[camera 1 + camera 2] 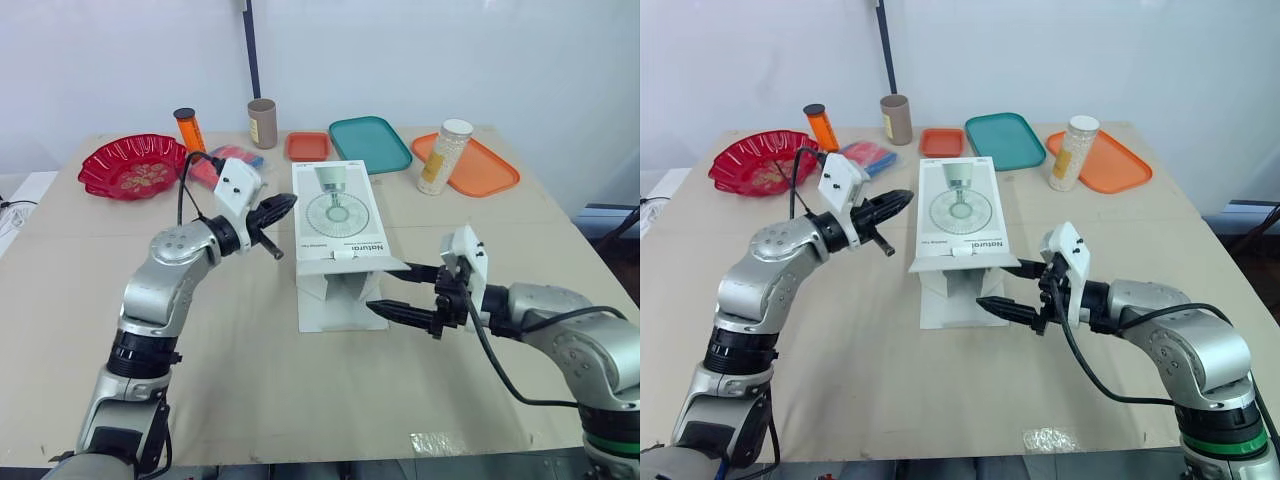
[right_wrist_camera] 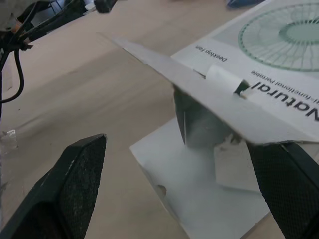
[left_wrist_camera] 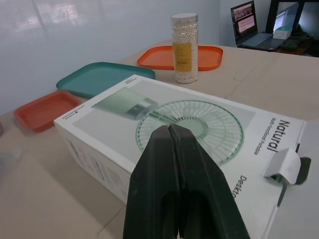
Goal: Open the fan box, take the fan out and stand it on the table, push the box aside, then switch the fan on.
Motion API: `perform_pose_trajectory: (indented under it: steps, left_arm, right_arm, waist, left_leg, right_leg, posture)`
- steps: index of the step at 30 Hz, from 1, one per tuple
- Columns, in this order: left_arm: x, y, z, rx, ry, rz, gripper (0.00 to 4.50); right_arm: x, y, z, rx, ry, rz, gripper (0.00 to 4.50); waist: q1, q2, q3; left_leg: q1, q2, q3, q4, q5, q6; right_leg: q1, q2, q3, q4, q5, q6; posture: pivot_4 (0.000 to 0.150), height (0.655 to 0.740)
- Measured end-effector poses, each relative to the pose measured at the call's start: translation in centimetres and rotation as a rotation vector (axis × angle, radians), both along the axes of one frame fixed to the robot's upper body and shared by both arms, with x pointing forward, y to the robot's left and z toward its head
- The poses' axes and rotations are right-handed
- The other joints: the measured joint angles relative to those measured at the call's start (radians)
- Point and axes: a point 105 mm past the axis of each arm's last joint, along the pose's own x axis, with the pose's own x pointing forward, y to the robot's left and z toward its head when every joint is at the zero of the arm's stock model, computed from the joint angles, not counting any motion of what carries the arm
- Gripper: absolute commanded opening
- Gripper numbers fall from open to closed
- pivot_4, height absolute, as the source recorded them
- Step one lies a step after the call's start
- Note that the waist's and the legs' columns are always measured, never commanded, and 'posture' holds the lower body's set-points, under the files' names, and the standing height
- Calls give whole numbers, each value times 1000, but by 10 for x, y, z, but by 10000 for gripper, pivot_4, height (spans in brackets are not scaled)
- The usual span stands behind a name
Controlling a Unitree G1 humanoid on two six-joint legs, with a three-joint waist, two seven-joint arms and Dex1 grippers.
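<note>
The white fan box (image 1: 335, 215) lies flat mid-table with a fan picture on its top. Its near end is open: the top flap (image 1: 350, 263) sticks out level and the bottom flap (image 1: 335, 312) lies on the table. The inside shows pale card and I cannot make out the fan. My right gripper (image 1: 392, 290) is open at that end, one finger level with the top flap, the other over the bottom flap. My left gripper (image 1: 283, 206) is shut and empty, its tips just left of the box's left edge. The left wrist view looks over the box top (image 3: 199, 124).
Along the far edge stand a red bowl (image 1: 132, 166), an orange bottle (image 1: 189, 129), a brown cup (image 1: 262, 123), a small orange tray (image 1: 308, 146), a teal tray (image 1: 369, 143), and an orange tray (image 1: 480, 168) with a pellet jar (image 1: 444, 156). Blue and red packets (image 1: 222, 160) lie behind my left gripper.
</note>
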Motion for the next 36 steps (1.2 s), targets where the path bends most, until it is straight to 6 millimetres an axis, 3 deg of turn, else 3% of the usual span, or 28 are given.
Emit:
perform_pose_trajectory:
  steps: [3, 6, 23, 29, 32, 36]
  left_arm:
    - [-8, 18, -20, 40, 64, 22, 317]
    - [-13, 28, -19, 57, 59, 39, 317]
    - [-26, 24, -9, 23, 25, 0, 317]
    - [-30, 8, 7, -70, 0, -84, 317]
    - [-29, -17, 29, -100, -64, -173, 317]
    - [-23, -44, 34, -118, -81, -239, 317]
  right_arm:
    - [3, 3, 7, 16, -21, -2, 45000]
    - [8, 6, 10, 22, -29, -5, 45000]
    - [54, 22, 5, 2, -78, -62, 45000]
    - [60, 22, 1, -23, -89, -82, 45000]
    - [63, 24, -3, -37, -93, -93, 45000]
    - [65, 25, -5, -48, -105, -107, 45000]
  waist:
    - [4, 0, 0]
    - [8, -1, 0]
    - [4, -1, 1]
    - [5, -1, 1]
    - [6, -1, 0]
    - [5, -1, 0]
  left_leg:
    - [0, 0, 0, 0, 0, 0]
    - [-1, 0, 0, 1, 0, 1]
    - [-1, 0, 0, 0, 0, 0]
    - [-2, 0, 0, 0, 0, 0]
    - [-2, 0, 0, 1, 0, 0]
    - [-2, 0, 1, 1, 2, -3]
  right_leg:
    - [0, 0, 0, 0, 0, 0]
    - [0, 0, 0, 0, 0, 0]
    - [-2, 0, 1, 0, 1, -1]
    - [-1, 0, 1, 0, 1, -1]
    - [-1, 0, 1, 0, 1, 0]
    - [-1, 0, 1, 0, 1, 0]
  posture:
    - [1500, 7400]
    - [1500, 7400]
    - [1500, 7400]
    - [1500, 7400]
    - [1500, 7400]
    - [1500, 7400]
